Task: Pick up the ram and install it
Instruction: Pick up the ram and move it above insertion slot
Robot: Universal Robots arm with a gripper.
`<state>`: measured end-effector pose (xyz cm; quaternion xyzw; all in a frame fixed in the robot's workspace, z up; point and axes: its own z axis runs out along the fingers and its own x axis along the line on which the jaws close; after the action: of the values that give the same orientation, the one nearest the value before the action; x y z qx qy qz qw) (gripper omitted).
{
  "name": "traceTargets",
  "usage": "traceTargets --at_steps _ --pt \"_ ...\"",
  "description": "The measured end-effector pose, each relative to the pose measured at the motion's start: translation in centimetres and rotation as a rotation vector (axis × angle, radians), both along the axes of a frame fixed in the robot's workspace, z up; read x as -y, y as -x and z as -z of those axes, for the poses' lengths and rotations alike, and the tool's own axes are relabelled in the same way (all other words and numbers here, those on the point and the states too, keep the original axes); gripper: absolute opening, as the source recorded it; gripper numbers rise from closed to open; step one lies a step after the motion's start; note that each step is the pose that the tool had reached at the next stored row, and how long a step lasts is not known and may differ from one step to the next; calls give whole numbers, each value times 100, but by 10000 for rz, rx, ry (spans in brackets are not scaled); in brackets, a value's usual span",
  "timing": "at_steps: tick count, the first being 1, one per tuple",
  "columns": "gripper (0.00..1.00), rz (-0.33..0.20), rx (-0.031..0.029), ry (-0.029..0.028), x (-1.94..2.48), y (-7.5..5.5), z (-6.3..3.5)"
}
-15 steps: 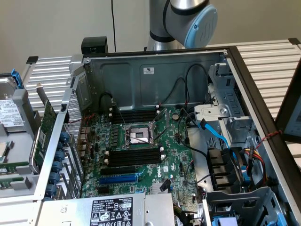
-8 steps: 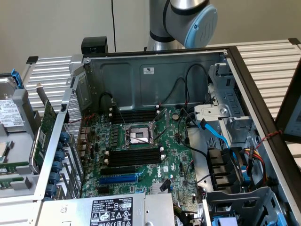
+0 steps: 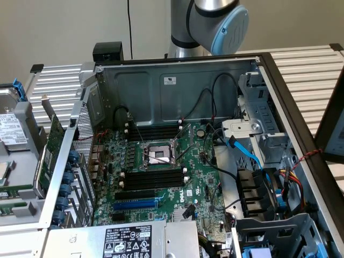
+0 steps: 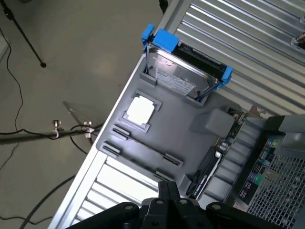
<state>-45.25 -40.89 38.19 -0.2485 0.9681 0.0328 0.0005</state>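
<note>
Hovering above gray tray just beside open computer case: gripper. Grip state: cannot tell. Ram: narrow green stick lying in tray at exterior view's left, outside case, well apart from motherboard; not yet installed. Black memory slots with white clips flank CPU socket. Hard drive in blue bracket at tray's end, pale square chip near it. Green expansion card on edge between tray and case wall.
</note>
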Motion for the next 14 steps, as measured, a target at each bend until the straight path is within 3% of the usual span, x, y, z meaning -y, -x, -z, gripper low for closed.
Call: traceTargets --at_steps 14 --pt "11 -2539 0 0 0 0 7"
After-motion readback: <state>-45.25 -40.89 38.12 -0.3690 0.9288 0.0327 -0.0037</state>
